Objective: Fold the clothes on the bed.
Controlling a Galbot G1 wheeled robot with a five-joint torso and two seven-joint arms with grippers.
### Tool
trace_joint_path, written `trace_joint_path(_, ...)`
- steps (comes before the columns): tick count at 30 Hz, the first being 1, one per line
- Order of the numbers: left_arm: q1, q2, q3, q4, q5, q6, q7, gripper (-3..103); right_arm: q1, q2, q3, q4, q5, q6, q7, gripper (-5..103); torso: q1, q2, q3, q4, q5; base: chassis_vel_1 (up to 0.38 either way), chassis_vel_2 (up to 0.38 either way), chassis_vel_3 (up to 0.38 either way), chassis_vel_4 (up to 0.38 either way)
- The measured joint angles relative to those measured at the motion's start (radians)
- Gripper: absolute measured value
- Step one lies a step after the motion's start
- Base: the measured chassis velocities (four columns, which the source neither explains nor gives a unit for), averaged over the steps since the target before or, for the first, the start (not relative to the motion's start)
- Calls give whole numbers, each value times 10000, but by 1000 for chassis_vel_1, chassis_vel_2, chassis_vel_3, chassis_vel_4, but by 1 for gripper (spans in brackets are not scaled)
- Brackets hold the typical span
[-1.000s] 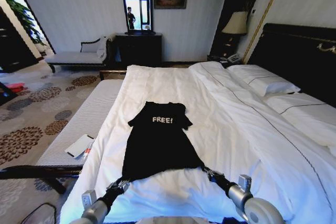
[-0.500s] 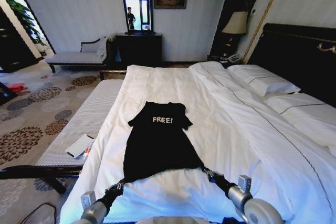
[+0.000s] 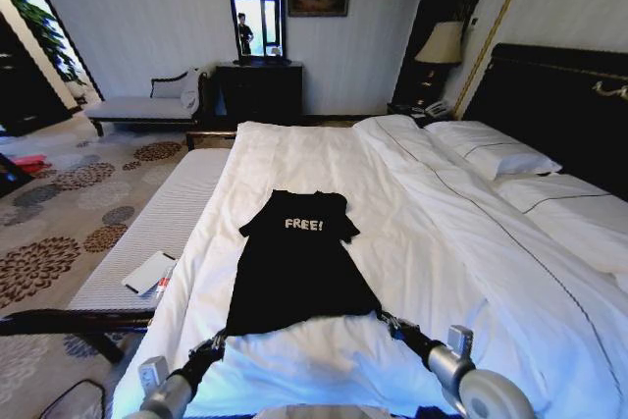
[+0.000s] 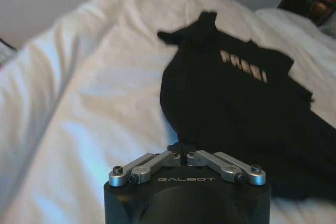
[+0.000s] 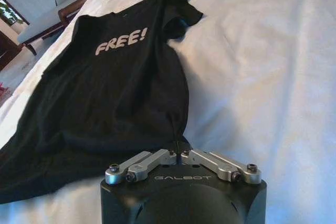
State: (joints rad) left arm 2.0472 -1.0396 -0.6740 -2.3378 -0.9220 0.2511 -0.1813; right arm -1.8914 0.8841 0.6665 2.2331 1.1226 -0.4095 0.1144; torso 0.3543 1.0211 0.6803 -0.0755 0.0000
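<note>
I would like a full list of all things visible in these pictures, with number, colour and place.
black cotton T-shirt: one, white "FREE!" lettering, spread flat on the duvet, hem toward the robot.
large bed with white duvet: one, dark headboard at right.
white pillows: at least two, by the headboard.
pale bench: one, left of the bed, white card on it.
dark dresser with mirror: one, far wall.
table lamp: one, cream shade, bedside.
left gripper: shut on the shirt's hem corner.
right gripper: shut on the other corner.
</note>
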Motion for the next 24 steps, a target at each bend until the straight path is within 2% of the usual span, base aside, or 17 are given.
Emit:
trace_joint_path(3, 480, 57, -899, -428, -469, -9, 4, 0, -465, -131, 590, 520, 447, -968, 635, 0, 0, 0, 0, 2, 0, 0, 0, 0, 0)
trace_joint_path(4, 480, 57, -899, -428, -469, -9, 4, 0, -465, -131, 590, 520, 447, -968, 635, 0, 0, 0, 0, 2, 0, 0, 0, 0, 0)
trace_joint_path(8, 669, 366, -1539, -703, -1094, 7, 16, 0, -1088, 0, 1279, 921, 676, -1723, 1215, 0, 0, 0, -1, 2, 0, 0, 0, 0, 0)
trace_joint_path(11, 737, 490, -1589, -768, -1145, 14, 14, 0, -1311, 149, 1438, 1006, 585, -1780, 1271, 0, 0, 0, -1, -12, -2, 0, 0, 0, 0)
trace_joint_path(12, 860, 506, -1592, -804, -1125, 13, 33, 0, -1379, 221, 1458, 1037, 493, -1787, 1298, 0, 0, 0, -1, -11, -2, 0, 0, 0, 0)
trace_joint_path(14, 1169, 453, -1529, -812, -884, -59, 151, 0, -1389, 306, 1356, 1034, 250, -1782, 1307, 0, -1, 0, -1, 4, 0, 0, 0, 0, 0)
trace_joint_path(24, 2080, 274, -1257, -639, -25, -422, 359, 0, -1411, 679, 530, 649, -979, -1504, 976, 0, 0, 0, 0, 0, -1, 0, 0, 0, 0)
